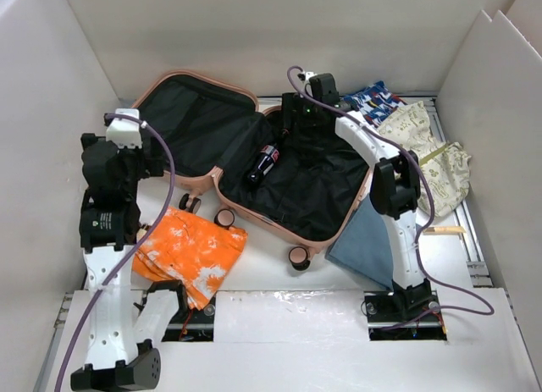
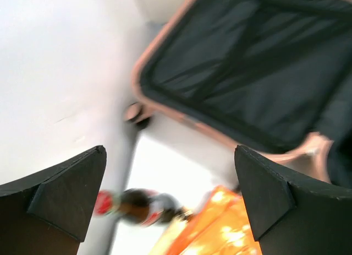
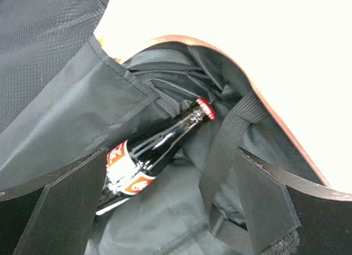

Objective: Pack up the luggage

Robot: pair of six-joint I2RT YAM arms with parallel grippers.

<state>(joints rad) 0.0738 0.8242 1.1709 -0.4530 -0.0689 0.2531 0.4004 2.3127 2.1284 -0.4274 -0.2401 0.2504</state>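
The luggage [image 1: 326, 193] lies open in the middle of the table, lid half to the left, and a bottle [image 3: 148, 156] rests on the lining of the right half, near the hinge. The right gripper [image 3: 170, 172] hangs just above the bottle with its jaws spread wide, holding nothing. The left gripper [image 2: 169, 156] is also spread and empty, off the lid half's near-left corner. The bottle looks placed, so the step seems to be getting the right arm clear. It should rise straight up before swinging away, so that neither finger nudges the bottle or catches the strap [image 3: 228, 139] beside its neck. The blue patterned cloth [image 1: 364, 244] at the case's far-right corner looks the nearest next pick for that arm, and the orange cloth [image 1: 190, 255] suits the left.
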